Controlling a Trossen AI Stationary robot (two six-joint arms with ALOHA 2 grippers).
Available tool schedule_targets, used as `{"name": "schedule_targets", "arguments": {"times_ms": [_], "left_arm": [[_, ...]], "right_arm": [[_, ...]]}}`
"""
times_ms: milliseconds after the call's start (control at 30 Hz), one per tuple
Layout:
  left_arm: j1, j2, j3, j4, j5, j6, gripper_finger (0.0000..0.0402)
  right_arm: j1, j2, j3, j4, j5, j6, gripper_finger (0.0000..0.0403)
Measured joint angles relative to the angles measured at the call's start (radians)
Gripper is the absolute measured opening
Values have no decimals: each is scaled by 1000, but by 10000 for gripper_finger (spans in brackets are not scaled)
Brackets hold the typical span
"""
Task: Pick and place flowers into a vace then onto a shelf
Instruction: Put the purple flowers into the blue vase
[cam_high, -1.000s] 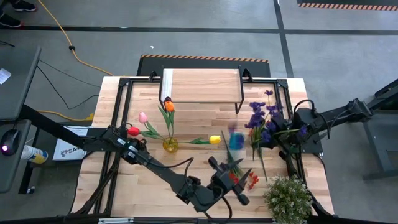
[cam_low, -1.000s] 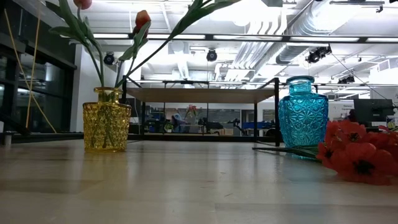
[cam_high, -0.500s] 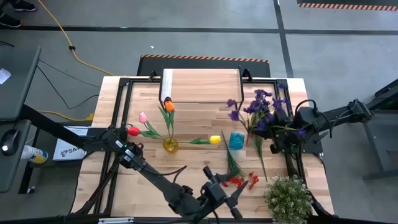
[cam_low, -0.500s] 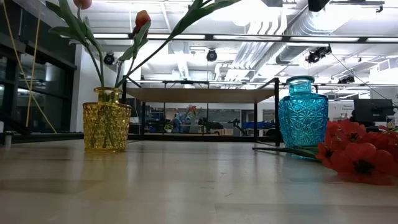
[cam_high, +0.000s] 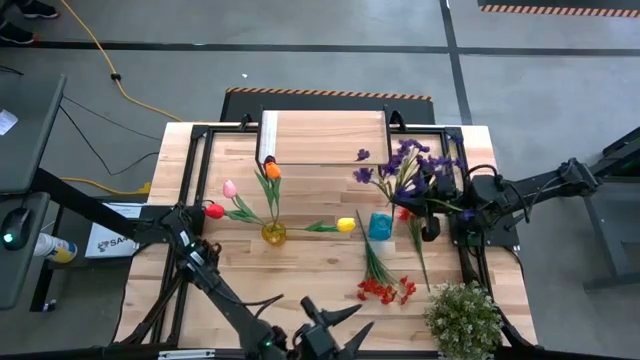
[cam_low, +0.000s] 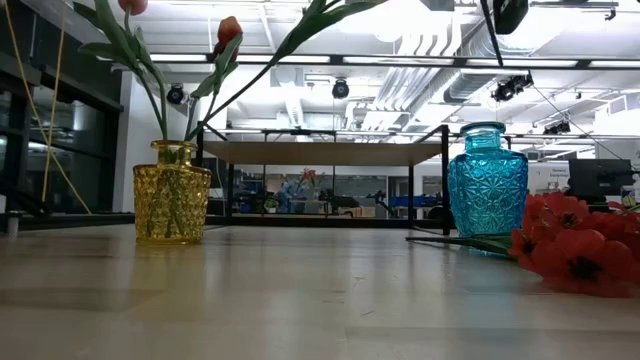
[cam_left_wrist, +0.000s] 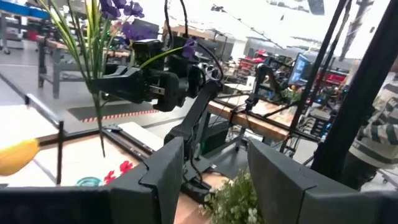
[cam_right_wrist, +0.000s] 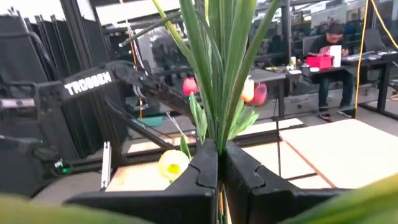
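My right gripper (cam_high: 427, 206) is at the table's right side, above the blue vase (cam_high: 380, 226), shut on a purple flower spray (cam_high: 402, 166). Its blossoms point toward the shelf (cam_high: 325, 138) and its stems trail toward the near edge. A red spray (cam_high: 384, 290) lies flat on the table. The yellow vase (cam_high: 273, 233) stands with several tulips in it. My left gripper (cam_high: 336, 326) hovers open at the near edge with nothing between its fingers (cam_left_wrist: 163, 175). My right gripper pinches the purple spray's bundle of green stems (cam_right_wrist: 219, 140) between its two fingers, below the blossoms. The fingers come level from the table's right and lie across the stems. The spray is lifted clear of the table, its stem ends (cam_high: 424, 275) reaching toward the near edge.
A bushy potted plant (cam_high: 462, 318) stands at the near right corner. In the low view the blue vase (cam_low: 487, 193) stands just left of the red spray (cam_low: 575, 245), the yellow vase (cam_low: 172, 190) is at the left, and the shelf (cam_low: 320, 152) is behind.
My left gripper has drawn back from the red spray toward the table's near edge and somewhat left. My right gripper has turned at the wrist, swinging the purple blossoms from over the blue vase's right side toward the far edge and the shelf.
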Motion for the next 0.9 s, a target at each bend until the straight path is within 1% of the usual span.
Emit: {"name": "schedule_targets", "arguments": {"times_ms": [100,267,567,900], "left_arm": [[-20,0,0,0,-37,0,205],[-42,0,0,-2,-67,0,199],[-48,0,0,-11,-72,0,198],[-47,0,0,-38,-72,0,196]], "right_arm": [[0,28,0,3,6,-1,1],[0,86,0,11,41,-18,2],[0,165,-1,33,142,-26,5],[0,186,-1,23,165,2,8]]}}
